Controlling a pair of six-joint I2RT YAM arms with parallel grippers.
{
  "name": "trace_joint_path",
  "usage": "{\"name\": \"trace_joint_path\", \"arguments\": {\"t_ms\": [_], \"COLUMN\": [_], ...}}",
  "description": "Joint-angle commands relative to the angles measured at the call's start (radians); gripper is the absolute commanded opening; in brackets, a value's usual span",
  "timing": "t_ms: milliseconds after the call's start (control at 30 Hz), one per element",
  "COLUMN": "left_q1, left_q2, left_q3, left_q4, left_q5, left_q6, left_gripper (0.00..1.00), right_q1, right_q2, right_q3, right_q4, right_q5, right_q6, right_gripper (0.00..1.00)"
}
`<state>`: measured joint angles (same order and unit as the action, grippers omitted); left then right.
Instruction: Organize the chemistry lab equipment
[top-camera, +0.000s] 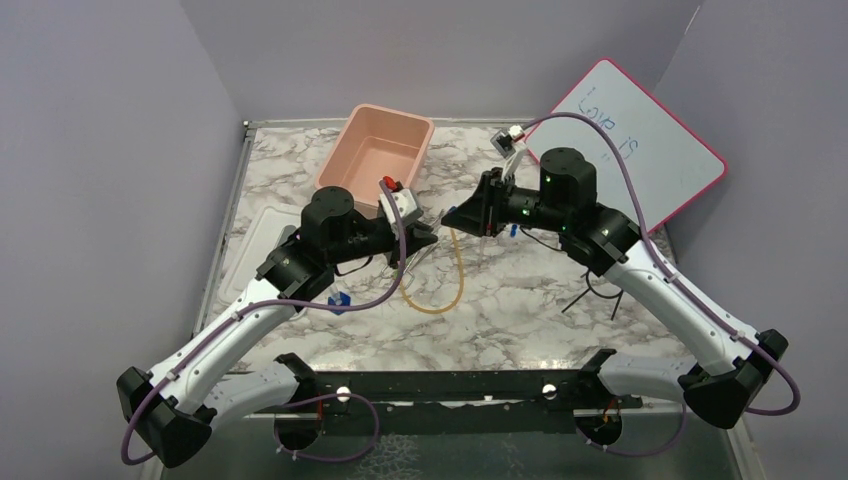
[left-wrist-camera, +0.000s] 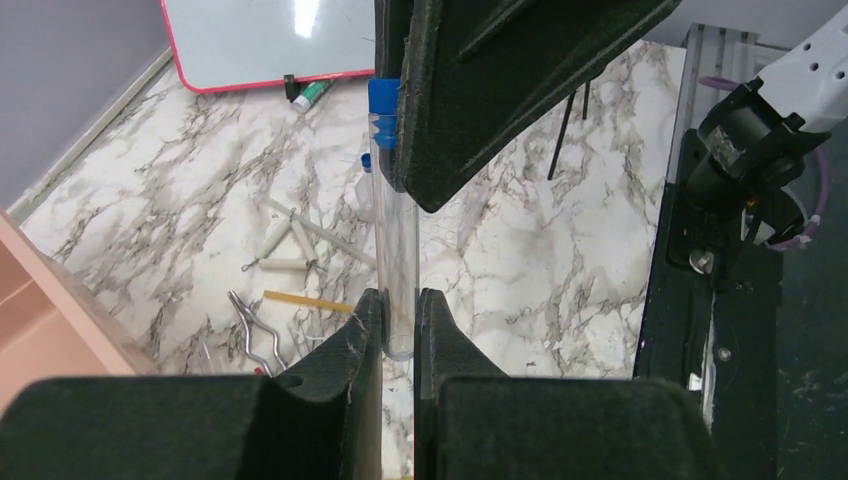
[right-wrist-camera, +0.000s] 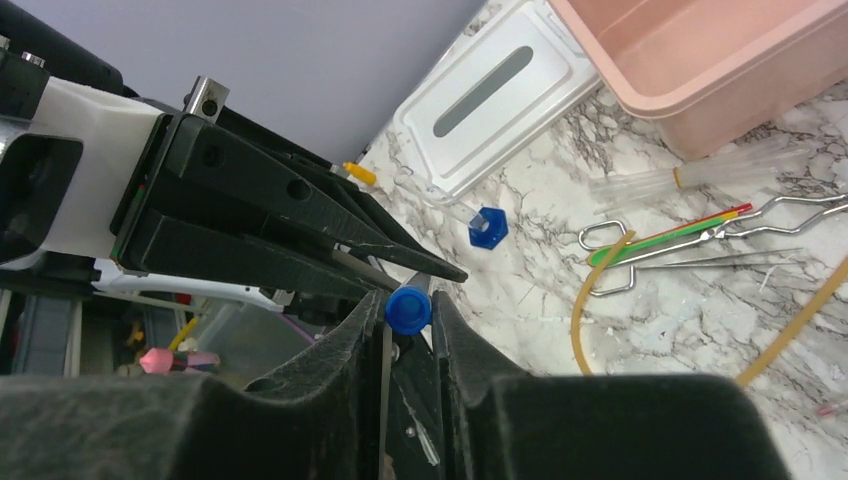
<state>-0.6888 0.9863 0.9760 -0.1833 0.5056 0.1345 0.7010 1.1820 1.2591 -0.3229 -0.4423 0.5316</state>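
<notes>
You're holding the tube (left-wrist-camera: 398, 250) in mid-air over the table centre, left gripper (left-wrist-camera: 400, 305) clenched on its lower end. Right gripper (right-wrist-camera: 404, 300) is straddling the blue cap (right-wrist-camera: 408, 312) at the top; I can't tell if it's actually biting. Looks like you're passing the tube to the right gripper. Clamp firm on the left, line up both axes, and pinch the cap squarely before releasing the left. The tube looks slick, so avoid side load or it's tilting out of the pads.
</notes>
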Motion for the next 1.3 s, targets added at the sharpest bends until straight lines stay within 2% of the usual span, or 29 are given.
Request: {"name": "trace_joint_path", "arguments": {"t_ms": [0, 167, 300, 400, 500, 667, 900, 1033, 1267], "left_q1": [-0.001, -0.001, 0.0, -0.001, 0.0, -0.001, -0.001, 0.0, 0.0], "left_q2": [-0.012, -0.01, -0.001, -0.001, -0.015, -0.054, -0.063, -0.064, -0.044], "left_q3": [0.035, 0.03, 0.037, 0.041, 0.038, 0.008, -0.026, -0.049, -0.062], "left_q4": [-0.031, -0.024, -0.012, -0.012, -0.012, 0.014, 0.022, 0.034, 0.046], "left_q5": [0.046, 0.036, -0.01, -0.024, -0.11, -0.263, -0.258, -0.26, -0.25], "left_q6": [0.074, 0.047, -0.026, -0.057, -0.094, -0.178, -0.244, -0.254, -0.277], "left_gripper": [0.0, 0.01, 0.25, 0.6, 0.75, 0.8, 0.8, 0.81, 0.81], "right_q1": [0.003, 0.003, 0.003, 0.003, 0.003, 0.003, 0.003, 0.003, 0.003], "right_q2": [0.005, 0.008, -0.017, -0.049, -0.06, -0.058, -0.046, -0.05, 0.006], "right_q3": [0.029, 0.028, 0.008, -0.01, -0.012, -0.057, -0.216, -0.297, -0.389], "right_q4": [-0.033, -0.024, -0.01, 0.0, -0.031, -0.111, -0.201, -0.216, -0.11], "right_q5": [-0.087, -0.071, 0.037, 0.149, 0.267, 0.535, 0.92, 0.976, 1.016], "right_q6": [-0.016, -0.023, -0.026, -0.047, -0.09, -0.154, -0.128, -0.095, -0.073], "right_gripper": [0.23, 0.18, 0.14, 0.13, 0.13, 0.13, 0.12, 0.12, 0.12]}}
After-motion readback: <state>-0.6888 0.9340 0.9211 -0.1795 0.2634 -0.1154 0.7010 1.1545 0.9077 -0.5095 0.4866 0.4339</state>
